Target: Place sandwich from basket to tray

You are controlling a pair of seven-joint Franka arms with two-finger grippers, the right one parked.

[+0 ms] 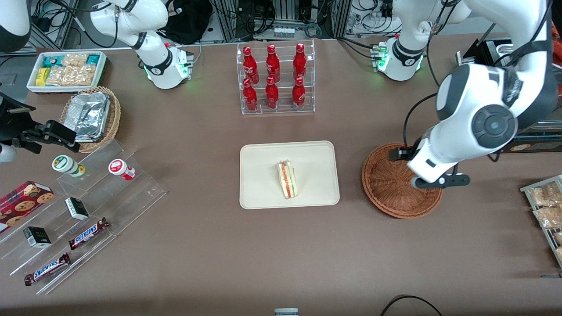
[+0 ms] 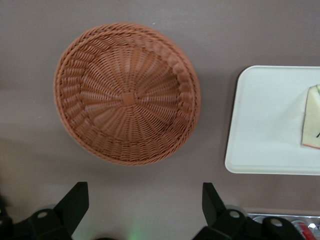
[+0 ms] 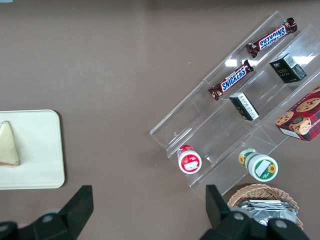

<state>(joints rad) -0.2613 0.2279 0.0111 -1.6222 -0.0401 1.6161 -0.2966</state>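
White-bread sandwich (image 1: 287, 180), red & green layers, lies on tray (image 1: 263, 193), well apart from gripper (image 2: 145, 205), which hovers w/ fingers spread, empty, above basket (image 2: 127, 95).

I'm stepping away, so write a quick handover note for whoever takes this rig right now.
Gripper: open, holding nothing, hovering above the basket at the working arm's end of the table.
Basket: nothing in it.
Sandwich: lying on the tray, near its middle.
Done: the sandwich is out of the basket and placed on the tray.
Left: nothing of the placing itself; probably only moving the arm clear.
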